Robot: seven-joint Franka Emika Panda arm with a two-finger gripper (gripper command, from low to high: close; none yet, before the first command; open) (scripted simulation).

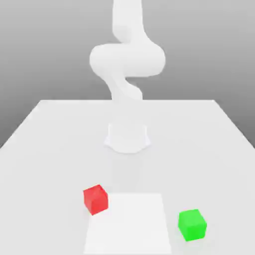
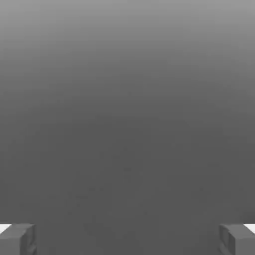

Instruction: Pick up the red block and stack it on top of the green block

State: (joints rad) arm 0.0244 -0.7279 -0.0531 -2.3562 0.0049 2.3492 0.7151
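- Nothing of the task is being shown as done; the red block [image 1: 95, 199] is resting on the table [image 1: 45, 149], untouched, and the green block [image 1: 192, 225] is carrying nothing on its top face.
- Everything is therefore being left: the reach to the red block, the grasp, the lift, the carry across and the setting down on the green block.
- The red block is being seen near the front of the table, toward the exterior view's left, turned a little askew and touching the left edge of a paler square patch [image 1: 129, 224]; the green block is being seen nearer still and toward the exterior view's right, just beside the patch's right edge; the two are lying well apart.
- The gripper [image 2: 127, 240] is being held wide apart with nothing between its fingers [image 2: 17, 239]; in the hand view only a plain grey field is lying ahead of them.
- The arm [image 1: 127, 57] is being seen folded upright over its base [image 1: 127, 137] at the far middle of the table; the hand is probably being held high and well away from both blocks, though its exact place is hard to make out against the pale arm.
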